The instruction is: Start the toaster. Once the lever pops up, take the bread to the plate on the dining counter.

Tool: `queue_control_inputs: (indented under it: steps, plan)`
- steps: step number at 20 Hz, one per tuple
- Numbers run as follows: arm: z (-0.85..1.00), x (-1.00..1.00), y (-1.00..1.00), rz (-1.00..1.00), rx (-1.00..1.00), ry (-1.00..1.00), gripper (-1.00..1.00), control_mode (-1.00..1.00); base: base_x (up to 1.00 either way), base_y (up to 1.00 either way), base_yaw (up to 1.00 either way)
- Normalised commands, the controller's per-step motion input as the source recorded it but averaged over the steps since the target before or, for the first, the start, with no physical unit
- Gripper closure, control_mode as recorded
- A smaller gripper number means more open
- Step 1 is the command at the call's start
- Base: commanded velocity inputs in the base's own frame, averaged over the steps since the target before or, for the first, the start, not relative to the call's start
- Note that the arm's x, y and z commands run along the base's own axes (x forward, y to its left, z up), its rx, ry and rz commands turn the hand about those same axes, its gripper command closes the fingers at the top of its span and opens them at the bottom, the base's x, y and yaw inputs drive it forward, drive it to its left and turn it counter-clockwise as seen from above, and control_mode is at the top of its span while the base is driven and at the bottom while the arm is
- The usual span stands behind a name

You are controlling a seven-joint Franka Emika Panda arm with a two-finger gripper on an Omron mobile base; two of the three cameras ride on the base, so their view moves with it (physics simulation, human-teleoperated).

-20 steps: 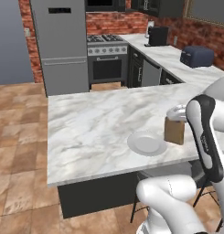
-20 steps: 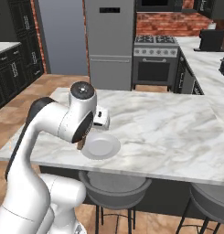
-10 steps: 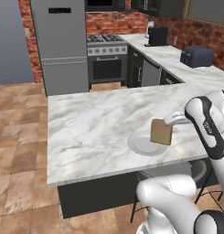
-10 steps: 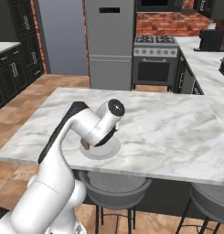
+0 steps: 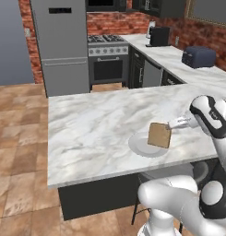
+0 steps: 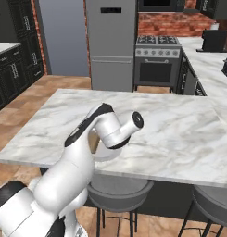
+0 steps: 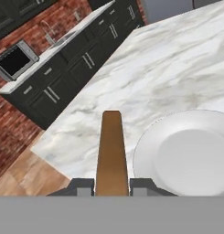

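In the left base view a grey fridge [image 5: 62, 41] fills the upper left of the frame, a stove [image 5: 108, 57] stands to its right, and the black coffee machine [image 5: 159, 36] sits at the top centre. The toaster [image 5: 198, 56] rests at the upper right on the far worktop, well apart from everything else in play. In the right base view the white arm crosses the centre of the frame and hides most of the plate [image 6: 104, 156].

The dining counter [image 5: 91, 124] spans the middle of the left base view, and the plate [image 5: 141, 146] lies near its front edge. The gripper [image 5: 172, 125] is clamped on the bread [image 5: 159, 135], which stands on edge over the plate's right part; whether its lower edge touches the plate is hard to tell. In the hand view the bread [image 7: 111, 151] rises edge-on between the fingertips [image 7: 81, 185], with the plate [image 7: 189, 153] just to its right.
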Motion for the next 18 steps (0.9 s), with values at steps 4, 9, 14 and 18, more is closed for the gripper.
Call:
queue_control_inputs:
  steps: [4, 9, 14, 18]
  plan:
    - [-0.32, 0.34, 0.00, 0.00, 0.01, -0.04, 1.00, -1.00, 0.00, 0.00, 0.00]
    - [-0.36, 0.34, 0.02, 0.00, 0.00, -0.03, 1.00, -1.00, 0.00, 0.00, 0.00]
    - [-0.37, 0.23, 0.08, 0.00, 0.00, -0.03, 1.00, -1.00, 0.00, 0.00, 0.00]
    - [-0.33, 0.29, 0.19, 0.00, 0.00, -0.03, 1.00, -1.00, 0.00, 0.00, 0.00]
